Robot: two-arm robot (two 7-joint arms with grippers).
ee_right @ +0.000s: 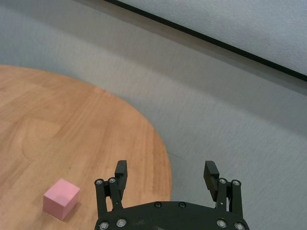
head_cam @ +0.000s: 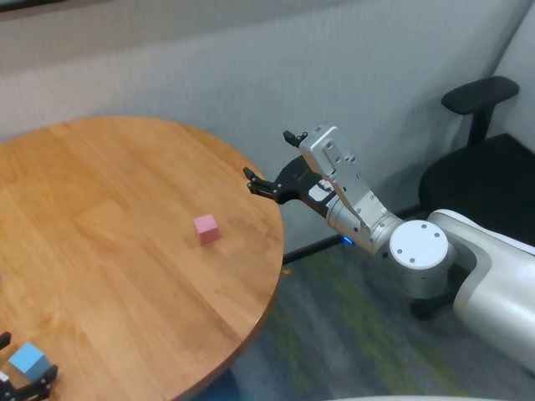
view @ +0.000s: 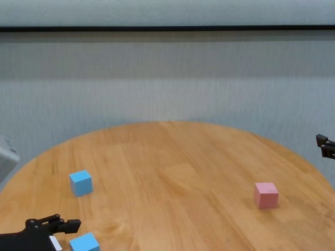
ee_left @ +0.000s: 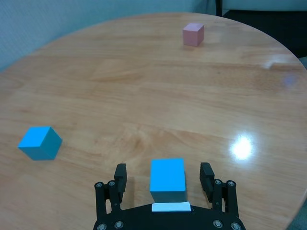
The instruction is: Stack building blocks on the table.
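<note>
Fingers (ee_left: 120,173) of the left gripper (ee_left: 165,175) stand spread around 1 blue block (ee_left: 167,180) on the tabletop (ee_left: 144,96), not touching it. Right gripper (ee_right: 165,173) hangs spread beyond the edge, near the pink block (ee_right: 61,198).

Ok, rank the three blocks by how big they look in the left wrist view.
1. Blue block between the left pincer's fingers
2. Other blue block
3. Pink block

Nearness to the camera likely explains the differences.

A round wooden table (view: 172,157) of light orange-brown planks is seen, with three small cubes resting directly on it. A pink block (view: 266,195) is set toward its right side, well apart from two light blue blocks (view: 81,183) (view: 84,243) placed near each other at the left near edge
</note>
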